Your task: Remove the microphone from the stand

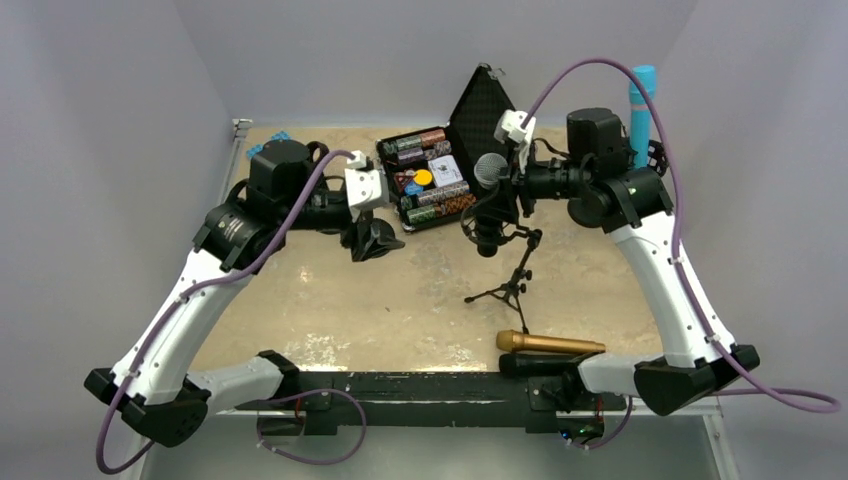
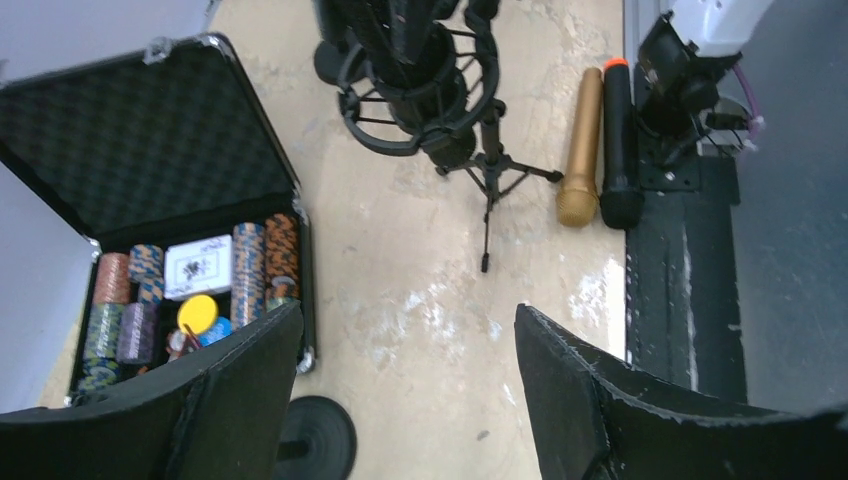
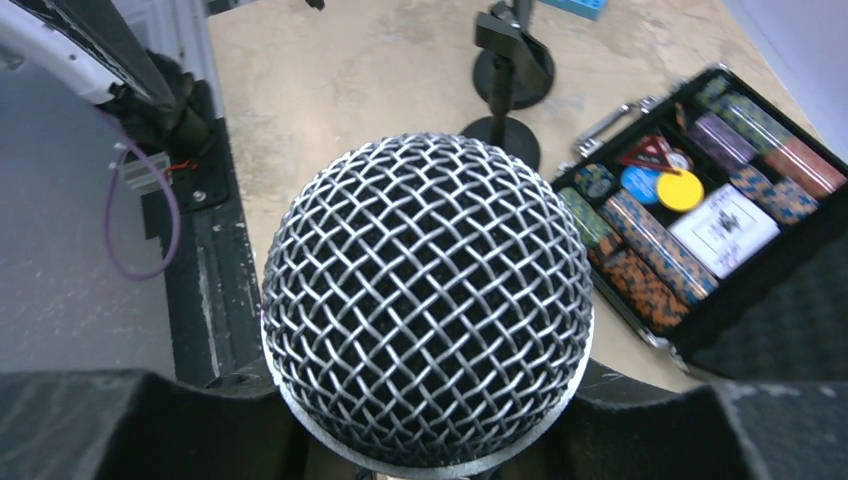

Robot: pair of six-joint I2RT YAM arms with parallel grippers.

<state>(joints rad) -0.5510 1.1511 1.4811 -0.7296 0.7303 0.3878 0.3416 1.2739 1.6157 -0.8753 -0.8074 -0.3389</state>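
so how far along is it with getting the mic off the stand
Done: the right gripper is closed around the black microphone with the silver mesh head. In hand: freeing it, as its body sits in the black shock mount on the small black tripod stand. Still to do: lifting it free. The left gripper hangs open, holding nothing.

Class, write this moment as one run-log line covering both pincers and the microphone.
left pincer: open, empty | right pincer: shut on microphone body | microphone: in stand
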